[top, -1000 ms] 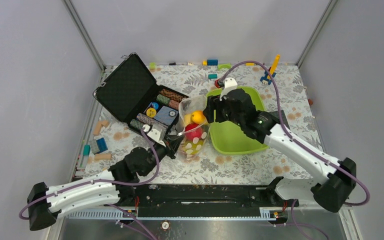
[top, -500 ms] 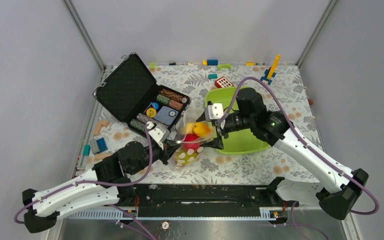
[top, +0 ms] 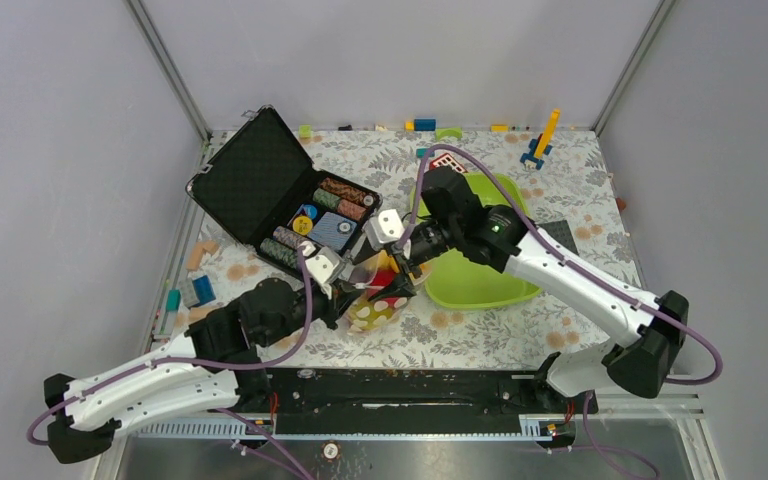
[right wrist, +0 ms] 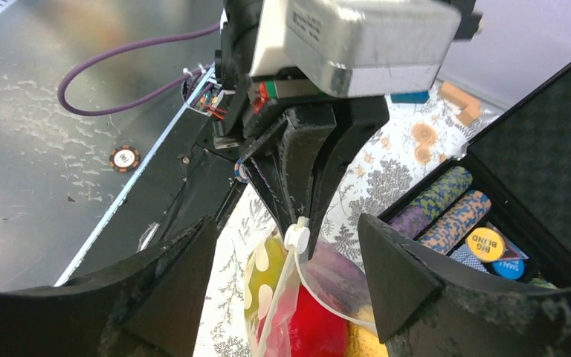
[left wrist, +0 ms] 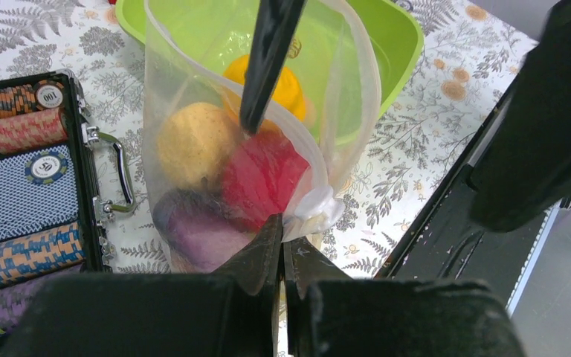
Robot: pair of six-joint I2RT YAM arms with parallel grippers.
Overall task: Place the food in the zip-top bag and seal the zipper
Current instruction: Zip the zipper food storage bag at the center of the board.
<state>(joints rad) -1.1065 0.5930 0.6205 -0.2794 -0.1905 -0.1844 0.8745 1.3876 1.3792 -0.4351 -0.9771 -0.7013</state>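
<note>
- The floral surface (top: 480,330) carries everything.
- A black case (top: 260,185) lies open at the far left, with poker chips (left wrist: 26,128) in rows inside.
- A lime-green tray (top: 480,285) sits right of centre, just beside the bag.
- The zip-top bag (left wrist: 165,89) is between case and tray, its mouth gaping open.
- The right claw (right wrist: 286,275) is spread wide, straddling the bag's top and gripping nothing.
- The left claw (left wrist: 282,234) is pinched closed on the bag's near rim.
- The food is inside the bag: a yellowish ball (left wrist: 193,145), a red piece (left wrist: 264,178), a purple eggplant (left wrist: 201,230) and an orange piece (left wrist: 286,85).
- The white slider tab (right wrist: 296,238) sits at the left claw's tips.
</note>
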